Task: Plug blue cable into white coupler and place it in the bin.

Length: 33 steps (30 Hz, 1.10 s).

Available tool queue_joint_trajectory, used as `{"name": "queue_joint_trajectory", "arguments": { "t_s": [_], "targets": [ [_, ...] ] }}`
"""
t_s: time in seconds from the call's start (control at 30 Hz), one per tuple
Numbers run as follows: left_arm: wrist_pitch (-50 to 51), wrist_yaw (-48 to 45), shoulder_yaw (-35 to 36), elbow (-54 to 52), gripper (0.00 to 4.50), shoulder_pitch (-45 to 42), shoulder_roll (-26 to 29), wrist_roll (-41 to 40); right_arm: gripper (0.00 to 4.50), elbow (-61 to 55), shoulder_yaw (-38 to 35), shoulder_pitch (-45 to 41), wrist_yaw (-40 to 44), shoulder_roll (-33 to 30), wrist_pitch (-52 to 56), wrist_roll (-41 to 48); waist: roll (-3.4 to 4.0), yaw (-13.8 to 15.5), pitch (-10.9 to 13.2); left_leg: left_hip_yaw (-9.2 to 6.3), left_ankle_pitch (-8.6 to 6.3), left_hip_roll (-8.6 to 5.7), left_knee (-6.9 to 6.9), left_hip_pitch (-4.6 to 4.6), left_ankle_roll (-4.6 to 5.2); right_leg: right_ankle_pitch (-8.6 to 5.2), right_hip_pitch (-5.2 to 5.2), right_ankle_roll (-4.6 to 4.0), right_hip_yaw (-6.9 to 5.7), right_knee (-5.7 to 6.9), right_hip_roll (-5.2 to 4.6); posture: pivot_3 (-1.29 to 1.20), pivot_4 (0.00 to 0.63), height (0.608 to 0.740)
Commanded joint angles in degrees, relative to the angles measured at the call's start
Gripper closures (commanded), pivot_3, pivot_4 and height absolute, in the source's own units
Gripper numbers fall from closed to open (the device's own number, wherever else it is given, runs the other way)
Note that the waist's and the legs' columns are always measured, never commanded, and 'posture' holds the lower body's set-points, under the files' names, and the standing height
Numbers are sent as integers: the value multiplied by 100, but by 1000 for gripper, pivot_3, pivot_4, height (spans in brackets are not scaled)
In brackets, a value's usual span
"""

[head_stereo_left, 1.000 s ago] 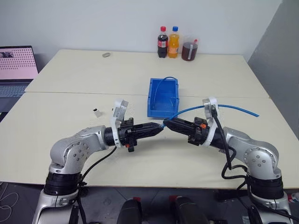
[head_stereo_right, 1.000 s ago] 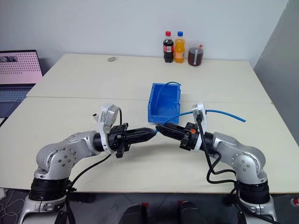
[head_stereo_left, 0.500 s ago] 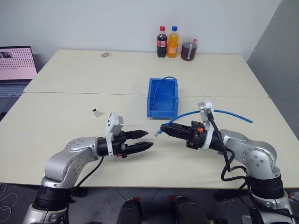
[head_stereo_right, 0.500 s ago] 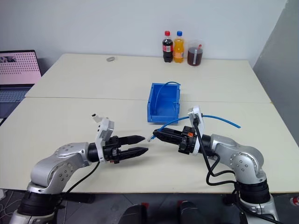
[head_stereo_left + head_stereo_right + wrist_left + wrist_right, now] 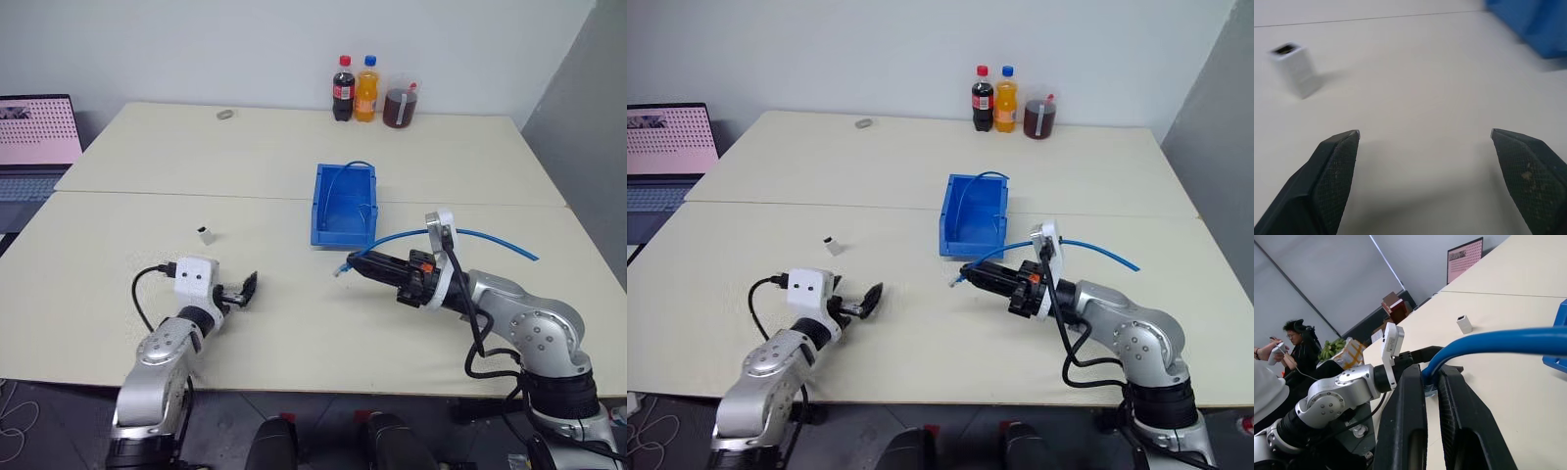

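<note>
A thin, flexible light-blue network cable (image 5: 490, 235) is arching across the pale tabletop (image 5: 294, 157), its small clear plug (image 5: 340, 267) sticking out past the tips of the right gripper (image 5: 355, 262), whose two black fingers are pinching together on the cord just behind the plug. The cable's far end is reaching out to the right, past the right gripper's wrist; the bright blue rectangular plastic bin (image 5: 343, 203) is standing near the table's middle, just beyond that gripper. The tiny white boxy plastic coupler (image 5: 205, 234), a dark opening in its top, is standing upright and alone on the table, well to the left of the bin. The left gripper (image 5: 245, 290) is hanging low over the table near the coupler with its fingers spread wide apart and nothing between them. A second ago its shut tips were meeting the right gripper's at the plug; it has since let go and swung away to the left and down, while the right gripper has barely shifted.
</note>
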Motion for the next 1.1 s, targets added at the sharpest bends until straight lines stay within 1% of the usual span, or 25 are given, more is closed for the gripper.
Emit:
{"name": "queue_joint_trajectory", "arguments": {
  "t_s": [0.03, 0.1, 0.17, 0.37, 0.63, 0.93, 0.97, 1.03, 1.1],
  "targets": [
    [77, 1040, 378, 105, 0, -409, -463, 216, 4443, -48, -120, -122, 21, -30, -133, -36, -4, 14, 0, 0, 0, 1, 0, -1, 0, 0, 0, 0, -1, -1, 1, 0, 150, 740],
    [146, 1351, 475, 327, 0, -643, -661, 272, 4444, -37, -120, -139, 15, -38, -140, -52, -6, 30, -1, 2, 0, -1, 2, -1, 0, 2, 1, 4, 1, -1, 0, 0, 150, 740],
    [130, 1722, 560, 838, 0, -1094, -852, 327, 4444, -41, -126, -161, -9, -44, -141, -58, -6, 62, -1, 2, 0, -4, 2, -1, 0, 2, 1, 4, 3, -1, 0, 0, 150, 740],
    [133, 2301, 751, 1690, 0, -1820, -1086, 371, 4444, -76, -149, -148, -49, -72, -139, -72, -9, 97, -1, 1, 0, -5, 3, -3, -1, 5, 2, 7, 3, -2, 3, 0, 150, 740],
    [-69, 2520, 871, 2650, 0, -2665, -1132, 310, 4445, -138, -160, -105, -95, -71, -132, -81, -9, 108, -1, -2, 1, -7, 4, -2, -1, 8, 4, 11, -1, 0, 3, 0, 150, 740],
    [-269, 2564, 851, 3178, 0, -3068, -1123, 308, 4446, -162, -156, -91, -124, -56, -132, -99, -9, 112, -1, -1, 1, -8, 4, -3, -2, 9, 5, 13, 1, -2, 2, 0, 150, 740],
    [-288, 2573, 847, 3199, 269, -3082, -1116, 317, 4446, -165, -151, -87, -129, -51, -136, -102, -9, 111, -1, -1, 1, -8, 4, -3, -2, 9, 5, 13, 1, -2, 2, 0, 150, 740],
    [-307, 2590, 858, 3232, 424, -3108, -1109, 313, 4446, -170, -143, -79, -139, -46, -143, -106, -9, 112, -1, -1, 1, -8, 4, -2, -2, 9, 5, 13, 1, -2, 2, 0, 150, 740],
    [-308, 2610, 901, 3260, 860, -3140, -1111, 275, 4446, -176, -138, -74, -149, -39, -147, -105, -9, 112, -1, -1, 1, -8, 4, -3, -2, 9, 5, 13, 1, -2, 2, 0, 150, 740]
  ]
}}
